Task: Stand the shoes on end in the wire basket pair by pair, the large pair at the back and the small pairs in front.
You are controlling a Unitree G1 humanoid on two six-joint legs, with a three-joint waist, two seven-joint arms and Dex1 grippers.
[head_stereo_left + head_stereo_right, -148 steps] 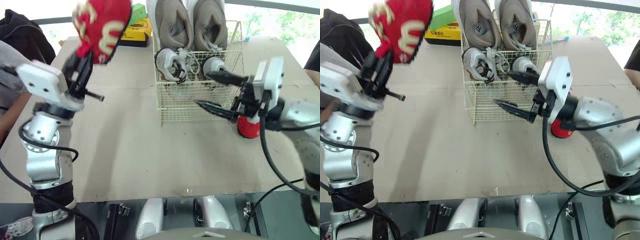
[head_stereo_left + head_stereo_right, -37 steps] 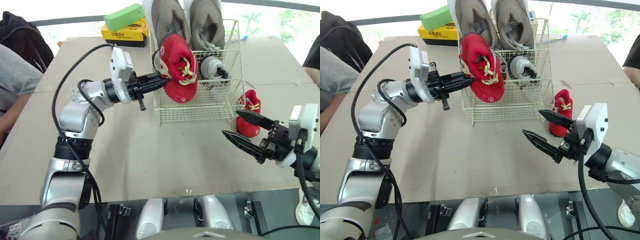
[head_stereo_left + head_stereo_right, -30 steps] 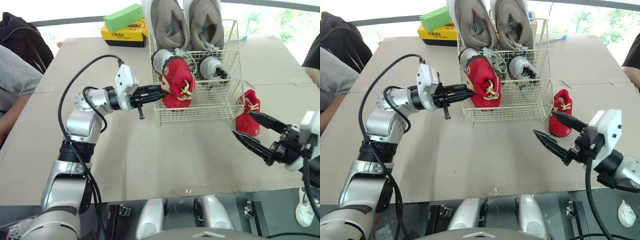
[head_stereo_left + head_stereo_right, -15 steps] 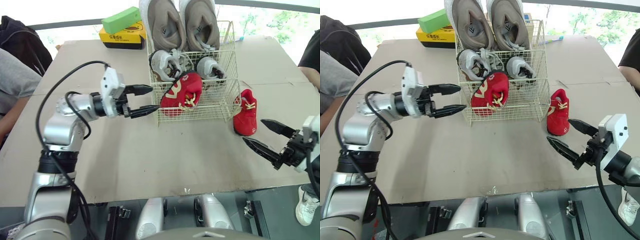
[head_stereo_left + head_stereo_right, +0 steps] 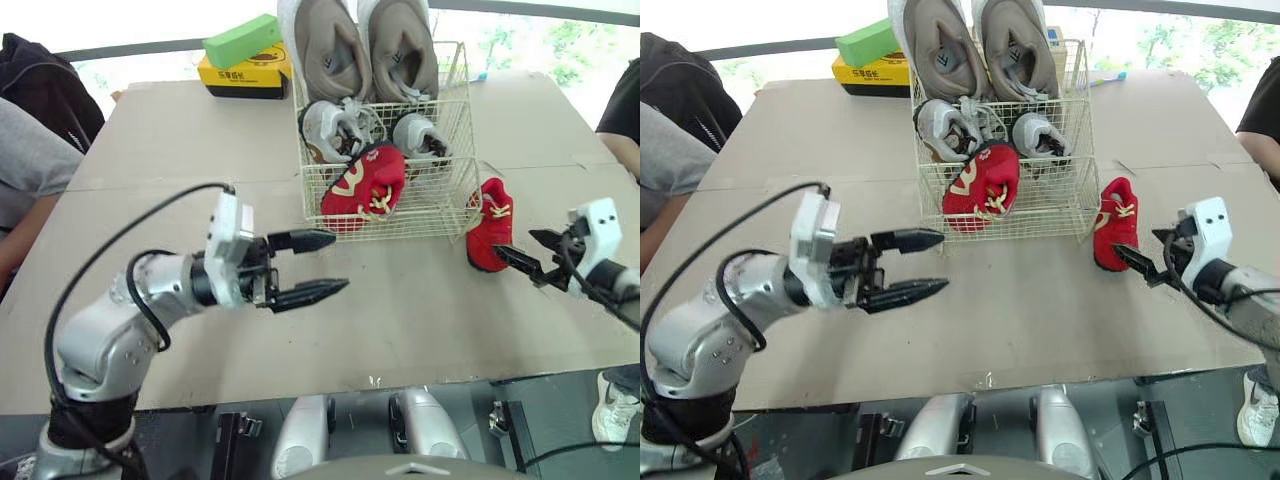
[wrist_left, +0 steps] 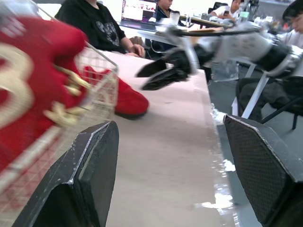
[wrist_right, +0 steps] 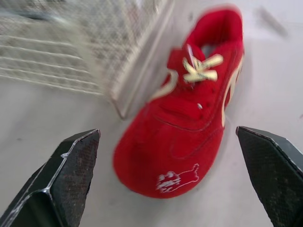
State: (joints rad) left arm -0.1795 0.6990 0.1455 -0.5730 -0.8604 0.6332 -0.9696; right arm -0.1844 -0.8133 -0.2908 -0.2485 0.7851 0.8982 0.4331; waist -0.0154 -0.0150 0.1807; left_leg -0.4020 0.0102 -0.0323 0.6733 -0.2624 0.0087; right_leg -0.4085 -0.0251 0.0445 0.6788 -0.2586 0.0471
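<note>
The wire basket (image 5: 440, 215) holds two large tan shoes (image 5: 335, 45) on end at the back and a small grey pair (image 5: 330, 125) in front of them. One red shoe (image 5: 365, 185) leans tilted in the basket's front left. The other red shoe (image 5: 490, 225) lies on the table just right of the basket. My left gripper (image 5: 340, 262) hangs open and empty over the table in front of the basket, apart from it. My right gripper (image 5: 512, 243) is open close beside the loose red shoe (image 7: 182, 137), which lies ahead of its spread fingers (image 7: 66, 165).
A green box (image 5: 243, 40) rests on a yellow box (image 5: 245, 72) at the table's back left. A person (image 5: 25, 150) sits at the left edge, and another person's arm (image 5: 620, 120) shows at the right. Bare cardboard table (image 5: 400, 330) spreads in front of the basket.
My left gripper opened, left the red shoe in the basket and pulled back toward the front. My right gripper moved in toward the loose red shoe.
</note>
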